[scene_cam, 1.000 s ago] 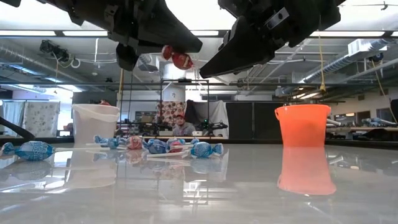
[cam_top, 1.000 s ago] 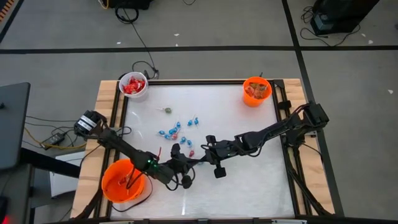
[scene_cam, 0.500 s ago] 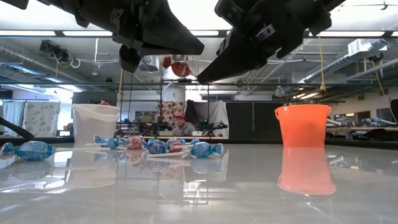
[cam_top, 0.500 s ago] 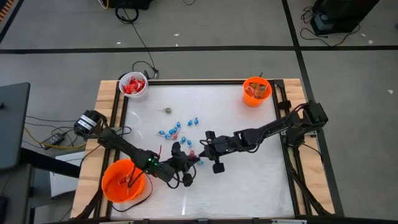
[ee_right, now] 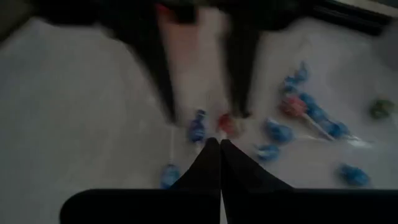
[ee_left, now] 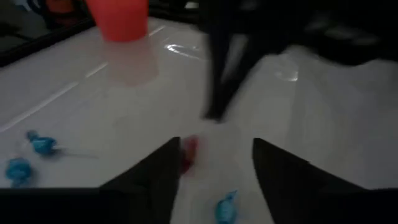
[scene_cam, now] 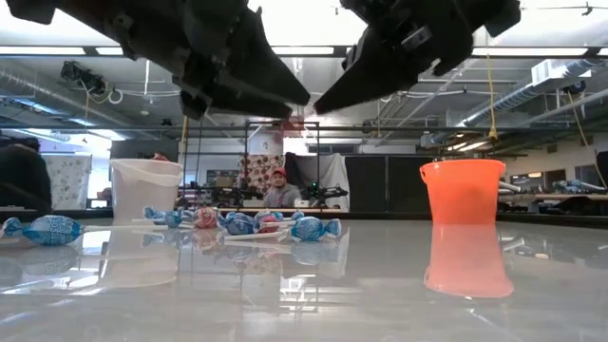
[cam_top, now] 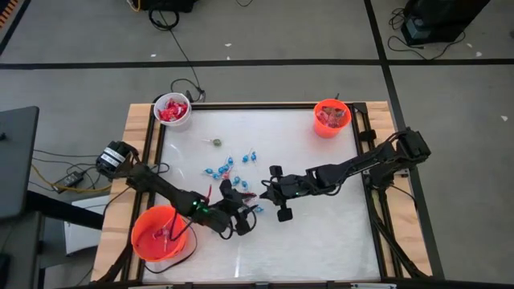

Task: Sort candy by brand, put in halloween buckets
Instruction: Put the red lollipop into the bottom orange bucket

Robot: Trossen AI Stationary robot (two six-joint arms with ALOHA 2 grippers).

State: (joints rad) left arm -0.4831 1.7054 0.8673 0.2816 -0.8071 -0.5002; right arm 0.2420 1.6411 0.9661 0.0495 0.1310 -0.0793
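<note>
Both grippers hang above the table's middle, tips almost meeting, near side of a cluster of blue and red candy that lies on the table. My left gripper is open. A red candy shows right by the inner side of one of its fingers. My right gripper is shut, with nothing visible between its fingers. A white bucket holding red packets stands at the far left. A small orange bucket stands at the far right, and a larger orange bucket at the near left. My left gripper stands open with the red candy close beside one finger. I cannot tell whether that finger touches it, or whether the candy lies on the table.
A lone green candy lies toward the far left. One blue candy lies apart from the cluster. The near and right parts of the white table are bare. A person sits in the room behind.
My left gripper has opened. The red candy that hung between the two grippers' tips in the low view is gone from there. Both arms have stayed nearly in place above the table's middle.
</note>
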